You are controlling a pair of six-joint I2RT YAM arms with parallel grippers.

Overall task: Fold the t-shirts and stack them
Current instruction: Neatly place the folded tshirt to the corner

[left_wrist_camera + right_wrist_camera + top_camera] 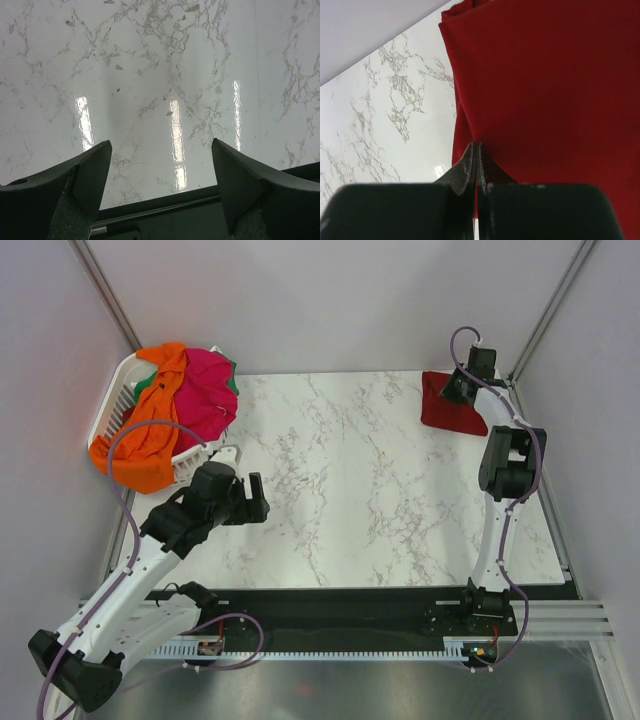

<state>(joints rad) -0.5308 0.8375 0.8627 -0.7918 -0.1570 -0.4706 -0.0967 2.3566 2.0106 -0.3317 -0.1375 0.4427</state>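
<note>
The black-and-white left arm [130, 575] leans low and forward, its black two-finger left gripper [161, 145] spread wide and empty — the right arm [497, 505] stretches to the far corner, its right gripper [476, 150] pinched tight on a dark red cotton t-shirt [545, 90].

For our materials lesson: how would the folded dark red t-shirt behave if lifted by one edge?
Probably floppy: the dark red t-shirt lies in soft folds, so layers would likely droop open. Probably light, being thin cloth.
</note>
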